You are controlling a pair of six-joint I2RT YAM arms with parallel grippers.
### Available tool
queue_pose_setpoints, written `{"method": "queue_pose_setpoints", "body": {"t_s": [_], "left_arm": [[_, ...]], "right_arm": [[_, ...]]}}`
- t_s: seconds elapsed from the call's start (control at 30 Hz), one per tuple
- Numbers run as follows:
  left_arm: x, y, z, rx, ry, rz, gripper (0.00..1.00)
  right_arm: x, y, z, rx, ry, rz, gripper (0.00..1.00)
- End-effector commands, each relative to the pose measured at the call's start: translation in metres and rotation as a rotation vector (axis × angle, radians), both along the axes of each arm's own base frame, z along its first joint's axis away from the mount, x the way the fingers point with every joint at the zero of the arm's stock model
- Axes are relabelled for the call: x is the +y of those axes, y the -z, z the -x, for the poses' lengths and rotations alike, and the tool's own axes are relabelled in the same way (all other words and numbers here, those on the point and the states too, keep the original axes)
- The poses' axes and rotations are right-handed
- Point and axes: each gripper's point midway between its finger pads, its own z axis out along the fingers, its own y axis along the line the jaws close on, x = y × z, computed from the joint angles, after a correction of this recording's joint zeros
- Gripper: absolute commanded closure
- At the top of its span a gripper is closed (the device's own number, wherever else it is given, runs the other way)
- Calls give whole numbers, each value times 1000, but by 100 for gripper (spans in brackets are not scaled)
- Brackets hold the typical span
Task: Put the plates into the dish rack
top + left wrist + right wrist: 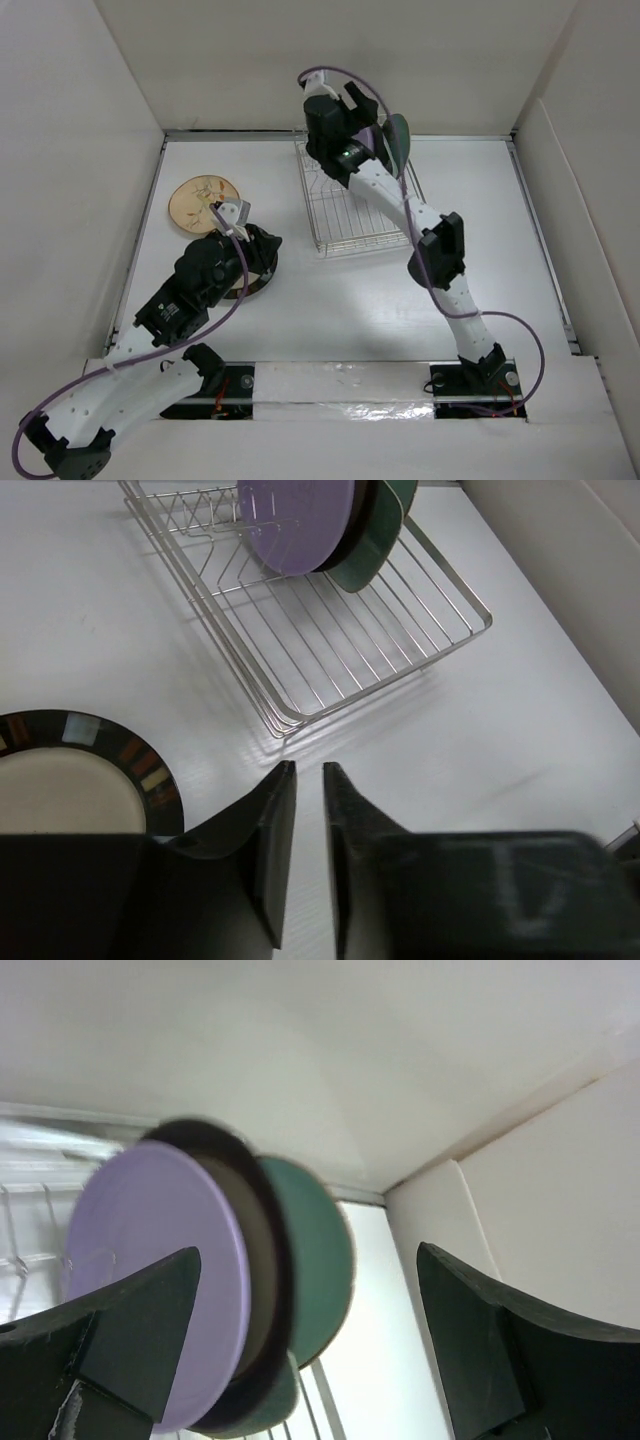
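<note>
1. Dish rack (pixel 360 210) on the table, right of centre. Long axis runs away from the arm bases, near end skewed slightly right.
2. Standing on edge at its far end, stacked face to face across that axis: lavender plate (pixel 295 520) on the left, dark plate (pixel 352 535) next, green plate (pixel 378 552) on the right. Faces point toward the rack's long sides.
3. Tan floral plate (pixel 203 203) flat on the table, far left, well apart from the rack.
4. Cream plate with dark brown rim (pixel 60 790) flat, just beside the left gripper (pixel 309 770).
5. Left gripper: fingers nearly together with a thin slit between, gripping nothing.
6. Right gripper (pixel 307 1260): spread wide, released, at the standing plates. Cannot tell whether touching.
</note>
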Motion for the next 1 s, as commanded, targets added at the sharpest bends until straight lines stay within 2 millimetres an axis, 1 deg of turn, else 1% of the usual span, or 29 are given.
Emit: {"method": "queue_pose_setpoints", "body": {"t_s": [0.0, 0.03, 0.07, 0.1, 0.13, 0.17, 0.2, 0.23, 0.27, 0.3, 0.33, 0.37, 0.4, 0.43, 0.47, 0.5, 0.53, 0.57, 0.6, 0.63, 0.67, 0.7, 0.77, 0.8, 0.83, 0.87, 0.9, 0.93, 0.97], "left_arm": [[10, -24, -9, -59, -70, 47, 89], [11, -25, -10, -61, -75, 50, 92], [14, -25, -12, -61, -92, 53, 96], [16, -25, -14, -61, -100, 57, 100], [18, -25, -15, -60, -108, 59, 100], [19, -25, -17, -58, -116, 62, 100], [23, -26, -19, -60, -127, 66, 100], [22, -27, -18, -58, -125, 69, 100], [26, -29, -20, -63, -137, 76, 100], [27, -30, -20, -66, -148, 80, 100], [30, -32, -20, -71, -159, 85, 99], [33, -35, -19, -81, -170, 90, 96], [38, -37, -20, -88, -191, 94, 90], [41, -39, -20, -97, -201, 100, 86], [42, -43, -19, -110, -203, 108, 83], [44, -46, -18, -117, -210, 114, 80], [46, -49, -17, -123, -215, 120, 78], [48, -52, -15, -134, -218, 128, 77], [48, -54, -14, -142, -218, 135, 74], [49, -57, -13, -151, -215, 145, 74], [51, -58, -12, -154, -219, 151, 74], [49, -59, -11, -157, -207, 155, 73], [48, -60, -9, -160, -195, 165, 73], [47, -61, -8, -162, -190, 167, 73], [47, -61, -8, -163, -189, 168, 73], [48, -62, -5, -170, -187, 174, 73], [48, -61, -5, -169, -184, 173, 73], [49, -60, -4, -170, -182, 174, 73], [48, -59, -2, -168, -175, 181, 73]], "right_arm": [[-1, -95, 42, -175, -143, -315, 9], [-3, -101, 52, -172, -152, -316, 11], [8, -103, 59, -181, -211, -397, 17], [24, -102, 73, -167, -273, -445, 49], [27, -99, 93, -145, -324, -499, 69], [53, -91, 107, -111, -440, -619, 87], [85, -90, 135, -93, -547, -687, 100], [93, -60, 161, -28, -598, -693, 100], [108, -48, 182, -12, -626, -782, 100], [120, -40, 199, -12, -653, -834, 100], [143, -28, 231, 20, -711, -877, 100], [146, 1, 249, 65, -681, -958, 100], [154, 13, 263, 98, -696, -1017, 100], [164, 26, 277, 141, -715, -1073, 100], [175, 55, 303, 222, -712, -1174, 100], [182, 62, 315, 232, -716, -1241, 99], [186, 76, 325, 252, -696, -1286, 93], [193, 87, 344, 266, -660, -1376, 82], [195, 112, 353, 278, -639, -1394, 56], [199, 124, 360, 283, -617, -1425, 46], [205, 135, 366, 299, -580, -1498, 38], [213, 161, 367, 330, -546, -1491, 31], [228, 182, 375, 388, -504, -1558, 29], [232, 191, 372, 399, -492, -1566, 28], [239, 203, 367, 402, -469, -1562, 28], [243, 208, 366, 404, -444, -1589, 28], [243, 212, 355, 397, -420, -1605, 26], [249, 221, 356, 410, -422, -1607, 24], [251, 223, 349, 404, -405, -1629, 24]]}}
